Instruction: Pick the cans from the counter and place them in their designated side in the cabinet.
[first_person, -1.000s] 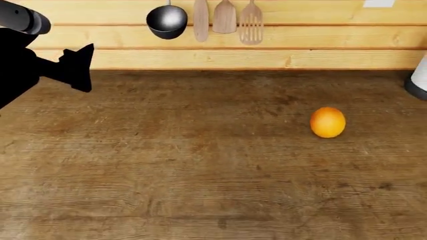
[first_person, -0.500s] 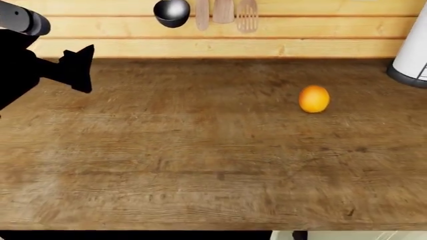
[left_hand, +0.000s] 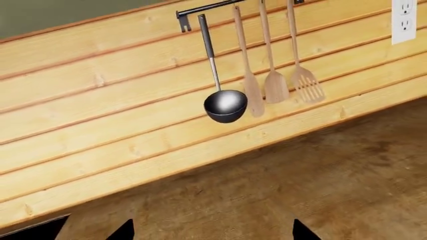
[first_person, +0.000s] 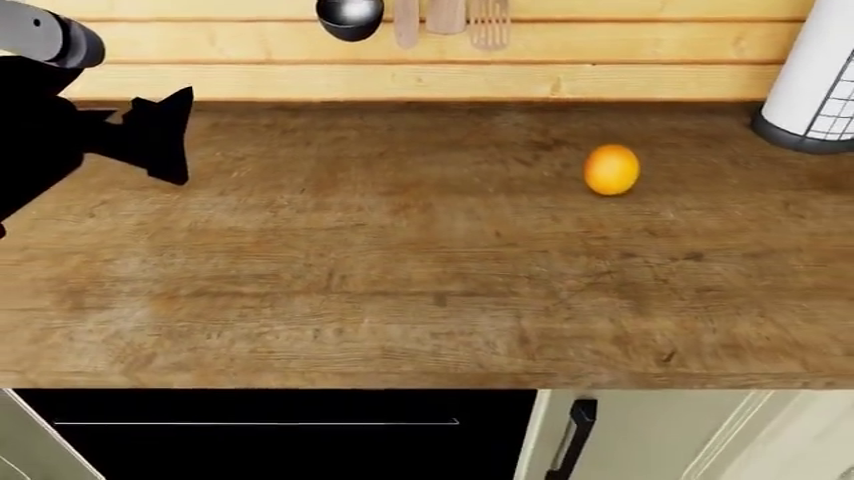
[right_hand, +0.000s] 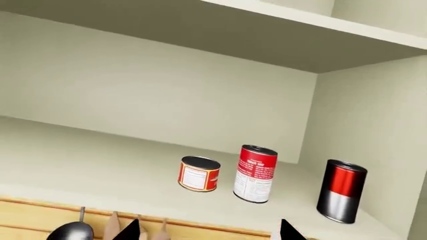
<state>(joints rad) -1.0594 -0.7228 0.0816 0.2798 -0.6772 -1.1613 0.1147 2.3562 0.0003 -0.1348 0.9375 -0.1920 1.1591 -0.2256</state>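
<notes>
In the right wrist view, the short squat can (right_hand: 198, 174) and the tall slim can (right_hand: 255, 174) stand upright on the pale cabinet shelf (right_hand: 80, 165), close together. My right gripper (right_hand: 208, 231) is open and empty, below and in front of the shelf edge; it does not show in the head view. The brown counter (first_person: 400, 260) holds no cans in the head view. My left gripper (first_person: 163, 135) is open and empty above the counter's far left; it faces the plank wall in its wrist view (left_hand: 210, 232).
A third red, silver and black can (right_hand: 341, 191) stands by the cabinet's right wall. An orange (first_person: 611, 169) lies on the counter at right. A white roll in a holder (first_person: 814, 80) stands far right. A ladle (left_hand: 225, 105) and wooden utensils (left_hand: 275, 85) hang on the wall.
The head view has pulled back and tilted down: the counter's front edge and the dark space below now show, and the orange sits higher in view. The left arm holds its place.
</notes>
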